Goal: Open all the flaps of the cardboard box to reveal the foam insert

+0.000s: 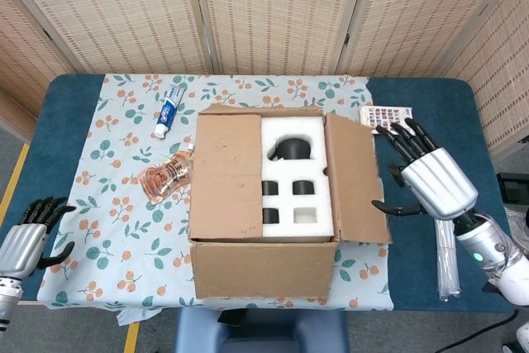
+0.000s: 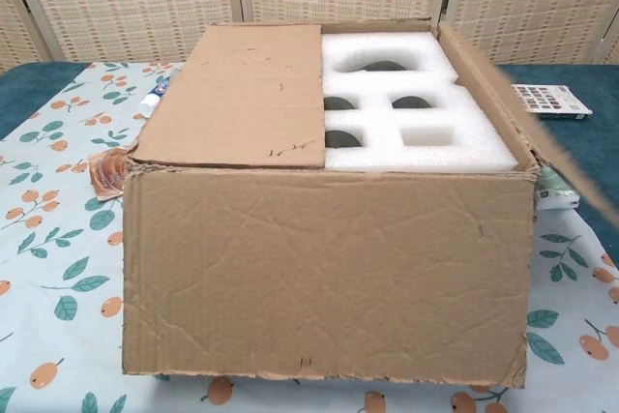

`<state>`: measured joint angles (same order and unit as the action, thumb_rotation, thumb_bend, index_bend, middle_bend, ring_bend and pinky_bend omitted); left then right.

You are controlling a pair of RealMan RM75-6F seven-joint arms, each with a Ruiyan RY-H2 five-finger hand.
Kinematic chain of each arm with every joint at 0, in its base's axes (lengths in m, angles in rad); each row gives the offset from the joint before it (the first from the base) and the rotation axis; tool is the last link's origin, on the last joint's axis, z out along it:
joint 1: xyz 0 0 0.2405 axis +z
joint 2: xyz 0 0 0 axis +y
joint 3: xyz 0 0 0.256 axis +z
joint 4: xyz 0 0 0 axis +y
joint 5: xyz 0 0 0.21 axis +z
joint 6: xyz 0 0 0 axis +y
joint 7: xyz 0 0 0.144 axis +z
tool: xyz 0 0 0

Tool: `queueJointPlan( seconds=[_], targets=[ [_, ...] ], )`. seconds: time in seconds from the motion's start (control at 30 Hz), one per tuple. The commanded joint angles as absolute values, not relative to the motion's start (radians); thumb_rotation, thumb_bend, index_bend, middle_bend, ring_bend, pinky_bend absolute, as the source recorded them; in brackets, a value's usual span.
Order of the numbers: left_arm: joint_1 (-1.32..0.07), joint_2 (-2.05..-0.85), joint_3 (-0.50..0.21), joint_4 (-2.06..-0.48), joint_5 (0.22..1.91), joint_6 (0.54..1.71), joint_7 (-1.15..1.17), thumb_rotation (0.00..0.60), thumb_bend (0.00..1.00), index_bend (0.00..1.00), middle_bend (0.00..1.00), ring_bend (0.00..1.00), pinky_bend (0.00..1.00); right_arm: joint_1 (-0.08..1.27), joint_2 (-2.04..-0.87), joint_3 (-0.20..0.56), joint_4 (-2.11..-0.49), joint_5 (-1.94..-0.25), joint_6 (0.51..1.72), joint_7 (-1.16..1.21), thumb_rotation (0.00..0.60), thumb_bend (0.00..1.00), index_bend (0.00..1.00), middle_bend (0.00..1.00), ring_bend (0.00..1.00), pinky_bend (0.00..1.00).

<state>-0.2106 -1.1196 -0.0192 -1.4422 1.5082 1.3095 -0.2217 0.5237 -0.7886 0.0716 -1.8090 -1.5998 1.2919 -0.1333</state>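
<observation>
The cardboard box [image 1: 263, 266] [image 2: 325, 278] stands mid-table. Its right flap [image 1: 355, 179] [image 2: 522, 128] lies folded outward, baring the white foam insert [image 1: 296, 175] [image 2: 411, 108] with dark cut-outs. The left flap [image 1: 226, 173] [image 2: 242, 94] lies flat over the left half of the insert. The front flap hangs down the near side. My right hand [image 1: 431, 178] hovers open just right of the right flap, fingers spread, holding nothing. My left hand [image 1: 29, 236] is open at the table's near left edge, far from the box. Neither hand shows in the chest view.
A toothpaste tube [image 1: 169, 110] and a crumpled plastic bottle [image 1: 166, 174] lie left of the box. A colour card [image 1: 387, 117] [image 2: 547, 100] sits at the back right. A small white packet [image 2: 553, 195] rests by the box's right side. A clear strip [image 1: 447, 258] lies near my right arm.
</observation>
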Motion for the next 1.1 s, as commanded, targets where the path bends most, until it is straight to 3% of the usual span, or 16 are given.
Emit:
queueJointPlan(
  seconds=[0.03, 0.17, 0.27, 0.4, 0.6, 0.73, 0.87, 1.1],
  targets=[
    [-0.227, -1.102, -0.028, -1.46, 1.53, 1.317, -0.216, 0.6, 0.41, 0.24, 0.14, 0.07, 0.0, 0.466, -0.815, 0.056, -1.757, -1.635, 1.369, -0.058, 0.15, 0.31, 0.53, 0.05, 0.09, 0.0],
    [-0.271, -1.054, -0.038, -1.513, 1.589, 1.314, -0.203, 0.6, 0.41, 0.27, 0.14, 0.07, 0.0, 0.393, -0.857, 0.048, -1.69, -1.641, 1.47, -0.008, 0.162, 0.31, 0.42, 0.0, 0.09, 0.0],
    [-0.32, -1.016, -0.048, -1.561, 1.64, 1.294, -0.191, 0.6, 0.42, 0.29, 0.14, 0.06, 0.0, 0.328, -0.904, 0.05, -1.637, -1.608, 1.543, -0.063, 0.21, 0.31, 0.41, 0.0, 0.04, 0.0],
    [-0.399, -0.987, -0.073, -1.605, 1.697, 1.254, -0.189, 0.6, 0.45, 0.32, 0.14, 0.04, 0.0, 0.247, -0.961, 0.036, -1.612, -1.549, 1.589, -0.078, 0.215, 0.31, 0.41, 0.0, 0.01, 0.0],
    [-0.514, -0.972, -0.116, -1.659, 1.741, 1.183, -0.161, 0.6, 0.61, 0.34, 0.14, 0.01, 0.0, 0.16, -1.011, 0.032, -1.55, -1.508, 1.65, 0.04, 0.218, 0.32, 0.41, 0.0, 0.0, 0.0],
    [-0.591, -0.987, -0.147, -1.668, 1.745, 1.129, -0.163, 0.6, 0.78, 0.37, 0.12, 0.0, 0.0, 0.111, -1.036, 0.049, -1.493, -1.493, 1.711, 0.104, 0.223, 0.51, 0.41, 0.0, 0.0, 0.0],
    [-0.667, -1.006, -0.166, -1.679, 1.748, 1.063, -0.168, 0.6, 0.93, 0.4, 0.11, 0.0, 0.0, 0.074, -1.053, 0.055, -1.46, -1.491, 1.746, 0.16, 0.221, 0.63, 0.41, 0.0, 0.0, 0.0],
    [-0.777, -1.054, -0.18, -1.69, 1.725, 0.944, -0.169, 0.6, 1.0, 0.47, 0.08, 0.0, 0.0, 0.045, -1.057, 0.071, -1.426, -1.5, 1.773, 0.238, 0.23, 0.64, 0.41, 0.0, 0.01, 0.0]
  ],
)
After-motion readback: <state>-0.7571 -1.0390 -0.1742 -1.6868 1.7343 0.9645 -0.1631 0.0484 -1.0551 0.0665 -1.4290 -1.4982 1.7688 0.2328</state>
